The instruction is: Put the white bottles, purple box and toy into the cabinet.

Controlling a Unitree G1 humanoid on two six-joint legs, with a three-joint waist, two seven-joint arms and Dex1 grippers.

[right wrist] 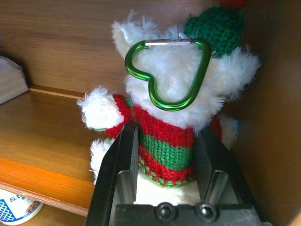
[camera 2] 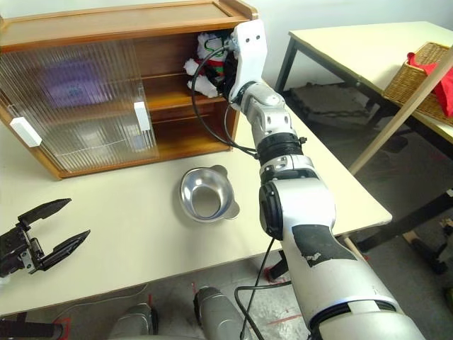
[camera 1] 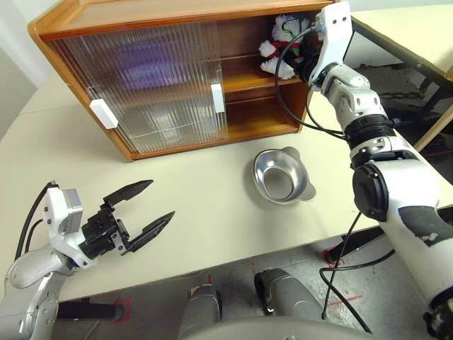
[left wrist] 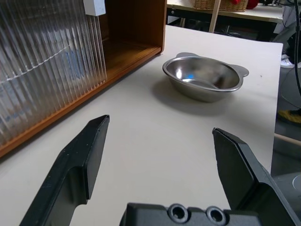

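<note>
R pincer point(right wrist: 165, 155) is straddling the toy point(right wrist: 171, 101), upright on cabinet point(camera 1: 141, 18) upper shelf at 1 o'clock; fingers flanking its torso, contact unclear. L pincer point(camera 1: 145, 207) is hanging agape over table point(camera 1: 212, 205), well apart

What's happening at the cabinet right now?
The right gripper is inside the cabinet, its fingers either side of the toy, which sits on the inner shelf. The left gripper hangs open over the table, empty. A metal bowl sits in front of the cabinet.
</note>
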